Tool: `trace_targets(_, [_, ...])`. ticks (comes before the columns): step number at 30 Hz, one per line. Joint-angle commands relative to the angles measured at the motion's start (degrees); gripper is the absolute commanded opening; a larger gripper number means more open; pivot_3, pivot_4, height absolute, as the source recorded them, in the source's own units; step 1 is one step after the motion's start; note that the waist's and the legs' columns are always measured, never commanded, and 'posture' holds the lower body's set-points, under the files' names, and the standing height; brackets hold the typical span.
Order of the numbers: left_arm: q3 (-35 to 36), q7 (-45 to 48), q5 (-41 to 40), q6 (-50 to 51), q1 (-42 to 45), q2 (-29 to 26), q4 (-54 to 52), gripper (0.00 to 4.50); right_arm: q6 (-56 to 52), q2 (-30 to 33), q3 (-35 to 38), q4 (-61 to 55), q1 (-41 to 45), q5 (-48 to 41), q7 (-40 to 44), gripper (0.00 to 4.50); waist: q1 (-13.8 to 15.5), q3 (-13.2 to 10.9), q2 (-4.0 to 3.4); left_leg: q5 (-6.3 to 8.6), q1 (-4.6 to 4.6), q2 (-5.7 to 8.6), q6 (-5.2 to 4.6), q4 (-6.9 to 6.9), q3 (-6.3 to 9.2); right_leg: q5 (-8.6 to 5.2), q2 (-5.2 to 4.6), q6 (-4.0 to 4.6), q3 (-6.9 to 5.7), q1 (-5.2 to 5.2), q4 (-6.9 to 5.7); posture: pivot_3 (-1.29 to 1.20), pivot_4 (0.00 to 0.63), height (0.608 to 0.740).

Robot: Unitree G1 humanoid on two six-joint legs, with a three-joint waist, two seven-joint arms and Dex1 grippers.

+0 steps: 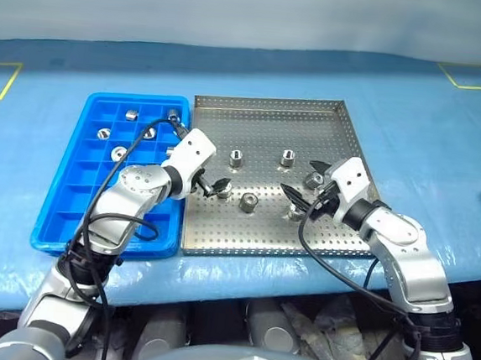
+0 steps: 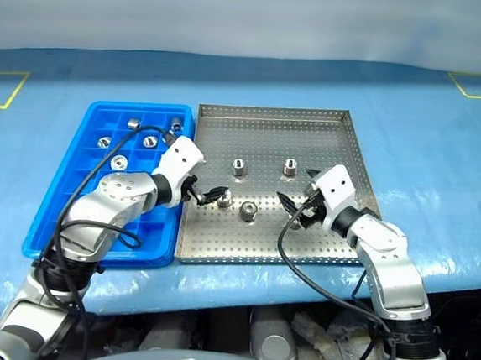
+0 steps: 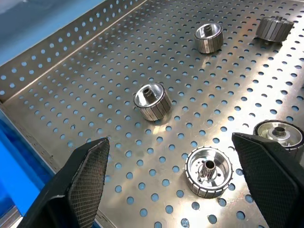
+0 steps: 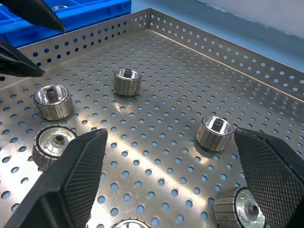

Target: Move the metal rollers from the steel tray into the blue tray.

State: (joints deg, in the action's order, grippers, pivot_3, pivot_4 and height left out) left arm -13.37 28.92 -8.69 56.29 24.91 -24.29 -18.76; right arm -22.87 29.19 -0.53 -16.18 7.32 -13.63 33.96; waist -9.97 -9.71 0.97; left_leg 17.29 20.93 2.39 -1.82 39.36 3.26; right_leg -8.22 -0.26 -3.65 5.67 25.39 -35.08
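Open fingers over steel tray

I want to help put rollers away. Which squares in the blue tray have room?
The blue tray looks bare along its near rows, toward the robot. Its far end holds six metal rollers, near the steel tray corner.

Light: bright, even, from above.
Glare: white streaks on the steel tray floor in both wrist views.
Shadows: soft, short, beside the rollers.
Focus: rollers crisp; near fingers slightly soft.
Edges: no visible bending.
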Motion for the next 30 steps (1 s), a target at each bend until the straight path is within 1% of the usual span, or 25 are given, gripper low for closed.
trace_targets(1, [0.25, 0.78, -1.03, 1.92, 2.13, -0.35, -0.29, 4.50, 1.65, -0.42, 1.37, -2.36, -0.58, 0.11, -0.98, 4.45, -0.33, 0.00, -0.01, 0.00, 0.00, 0.00, 0.00, 0.00, 0.00, 0.00, 0.00, 0.00, 0.00, 0.00, 0.00, -0.24, 0.150, 0.740])
trace_targets(10, [-2.76, 4.50, -1.69, 3.43, 5.20, -3.13, 3.43, 4.50, 2.62, -1.74, 1.18, -2.92, -2.34, 0.20, -2.84, 4.45, -1.67, 0.01, -0.03, -0.01, -0.01, 0.00, 0.02, 0.02, 0.00, -0.05, 0.01, -0.09, 0.01, 0.01, -0.04, -0.27, 0.150, 0.740])
trace_targets(15, [-4.68, 6.54, -1.47, 3.44, 6.21, -5.17, 5.32, 4.50, 3.01, -2.11, 1.32, -3.08, -3.06, 0.21, -3.55, 4.45, -2.29, 0.02, -0.04, 0.00, 0.00, 0.00, 0.01, 0.01, 0.00, 0.00, -0.01, -0.01, 0.02, 0.03, -0.05, -0.28, 0.150, 0.740])
trace_targets(18, [-6.55, 8.55, -1.32, 3.13, 7.06, -6.96, 5.86, 4.50, 3.04, -2.25, 1.15, -3.12, -3.02, 0.27, -3.82, 4.45, -2.80, 0.02, -0.04, 0.00, -0.01, 0.00, 0.02, 0.02, -0.01, -0.04, -0.01, -0.07, 0.03, 0.03, -0.06, -0.28, 0.150, 0.740])
trace_targets(22, [-9.66, 12.32, 0.11, 1.11, 9.28, -10.77, 8.75, 4.50, 3.40, -2.38, 1.16, -3.00, -3.02, 0.28, -4.09, 4.45, -3.42, 0.02, -0.04, -0.01, -0.01, 0.00, 0.02, 0.02, -0.01, -0.17, 0.00, -0.27, 0.03, 0.03, -0.08, -0.28, 0.150, 0.740])
trace_targets(26, [-10.52, 13.73, 0.85, -0.43, 11.47, -11.09, 12.26, 4.50, 3.64, -2.81, 0.87, -3.07, -3.14, 0.41, -4.49, 4.45, -3.64, 0.02, -0.05, 0.00, -0.02, 0.00, 0.01, 0.02, -0.02, -0.17, -0.01, -0.27, 0.04, 0.03, -0.08, -0.29, 0.150, 0.740])
trace_targets(30, [-10.34, 13.79, 1.09, -1.30, 12.91, -9.49, 15.44, 4.50, 3.84, -3.15, 0.87, -3.37, -3.45, 0.46, -4.72, 4.45, -3.80, 0.03, -0.05, 0.00, -0.01, 0.01, 0.01, 0.02, -0.01, -0.17, -0.02, -0.27, 0.05, 0.04, -0.08, -0.30, 0.150, 0.740])
